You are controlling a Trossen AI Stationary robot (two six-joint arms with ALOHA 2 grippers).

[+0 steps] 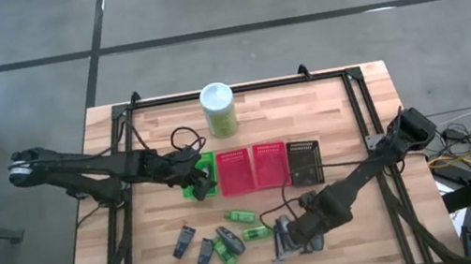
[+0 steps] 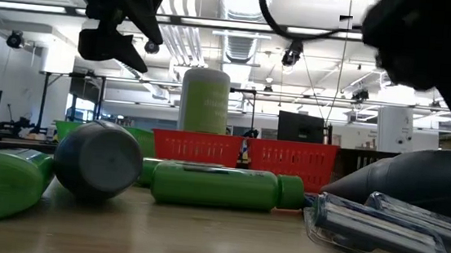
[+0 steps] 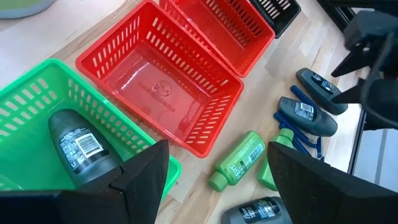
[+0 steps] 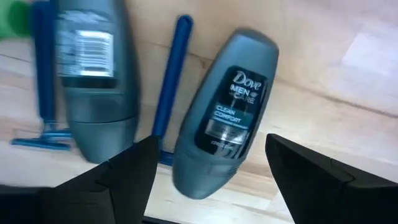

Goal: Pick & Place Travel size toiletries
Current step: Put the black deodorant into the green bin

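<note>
My right gripper (image 4: 205, 180) hangs low over the near edge of the table, fingers spread and gripping nothing; right between my fingertips lies a grey Dove roll-on (image 4: 224, 112), flat on the wood, label up; just beside it is a second grey roll-on (image 4: 93, 74) with a couple of blue razors (image 4: 168, 81) tucked against it; so that's my little pile, all loose on the table.

My left gripper (image 3: 214, 180) hovers above the green basket (image 3: 37, 93), also spread wide and empty; straight below it one grey roll-on in the basket (image 3: 78, 146) sits on the basket floor, so I'd say that one is done; the next basket over, the red basket (image 3: 161, 93), has nothing in it that I can see, and neither does the second red basket (image 1: 269, 164); the black basket (image 1: 305, 161) I can't really judge.

Further out from the left jaws, green mini bottles (image 3: 239, 162) and more grey roll-ons (image 1: 199, 249) lie scattered on the wood between my two arms; beyond the baskets stands the tall green canister (image 1: 218, 108), not my problem.

So, my guess: early days; one item binned that I can see, roughly ten-ish left; the Dove under my right jaws looks like the next grab.
</note>
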